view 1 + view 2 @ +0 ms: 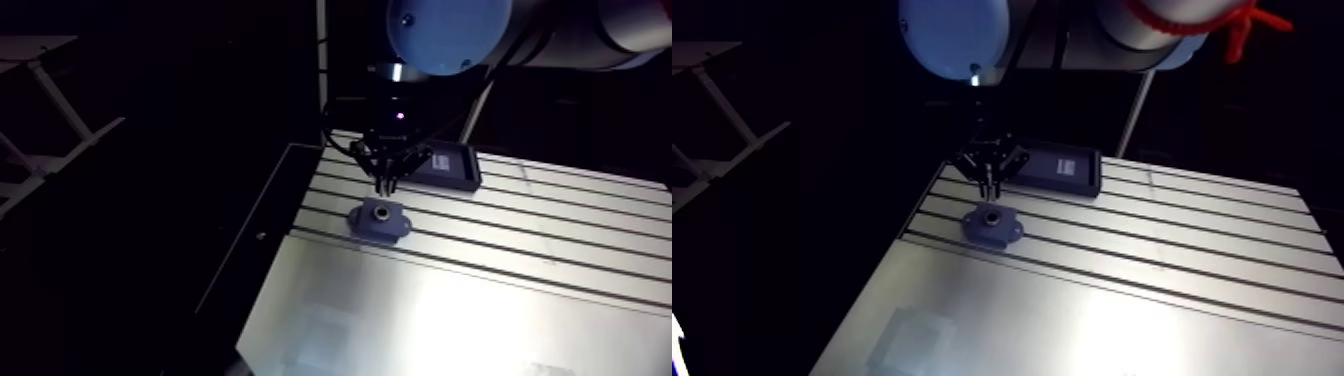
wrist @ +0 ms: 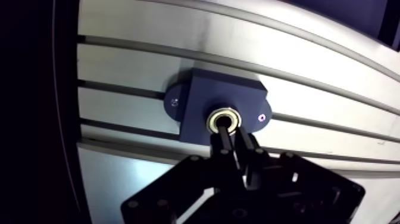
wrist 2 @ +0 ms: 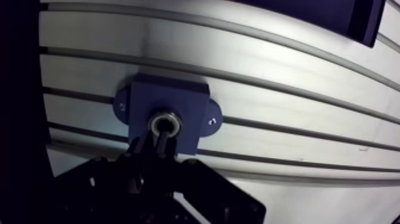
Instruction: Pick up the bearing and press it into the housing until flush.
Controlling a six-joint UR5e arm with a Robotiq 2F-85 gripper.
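A dark blue housing with two screwed ears lies on the slotted table. A metal ring bearing sits in its round bore, and its top looks a little above the housing face. My gripper hangs right over the bearing, with both dark fingers pressed together and nothing between them. Their tips reach the bearing's near rim. In the arm view the gripper stands just above the housing, near the table's far left corner.
A dark flat box lies on the table just behind the housing. The table's left edge runs close beside the housing, with darkness beyond it. Wide bare aluminium stretches toward the near side.
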